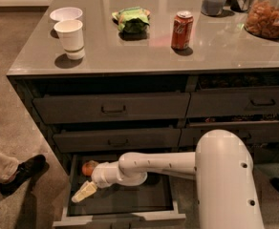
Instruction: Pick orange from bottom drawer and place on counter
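Note:
The orange (87,168) lies at the back left corner of the open bottom drawer (123,218). My gripper (87,181) reaches down into the drawer's left side, right beside the orange. Its jaws stand open: one cream finger (83,192) points to the front left, and the other is hidden near the orange. The white arm (154,166) stretches in from the right. The grey-brown counter (130,54) is above the drawer cabinet.
On the counter stand a red soda can (182,30), a paper cup (70,38), a white bowl (65,14), a green bag (132,20) and a snack jar (268,15). Closed handled drawers (112,108) sit above. A person's black shoe (22,173) is on the floor at left.

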Motion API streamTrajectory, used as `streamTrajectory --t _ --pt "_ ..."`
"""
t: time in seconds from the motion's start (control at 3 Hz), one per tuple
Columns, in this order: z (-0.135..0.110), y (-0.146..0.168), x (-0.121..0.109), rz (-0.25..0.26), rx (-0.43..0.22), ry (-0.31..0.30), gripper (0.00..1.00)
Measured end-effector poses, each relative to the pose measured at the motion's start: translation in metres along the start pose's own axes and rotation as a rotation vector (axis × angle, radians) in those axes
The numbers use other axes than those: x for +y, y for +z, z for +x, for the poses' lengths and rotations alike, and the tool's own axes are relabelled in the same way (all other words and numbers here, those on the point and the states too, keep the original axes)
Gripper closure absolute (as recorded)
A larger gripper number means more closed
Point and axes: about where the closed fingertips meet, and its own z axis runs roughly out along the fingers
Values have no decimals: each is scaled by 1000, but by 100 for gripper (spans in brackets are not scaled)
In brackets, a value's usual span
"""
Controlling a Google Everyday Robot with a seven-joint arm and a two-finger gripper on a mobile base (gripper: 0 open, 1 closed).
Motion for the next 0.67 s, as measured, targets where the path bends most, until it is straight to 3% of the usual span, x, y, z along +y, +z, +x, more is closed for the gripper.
streamTrajectory --t 0.33,0.67 --pt "4 6 -9 30 5 6 0" --pt "14 14 -35 76 -10 -3 0"
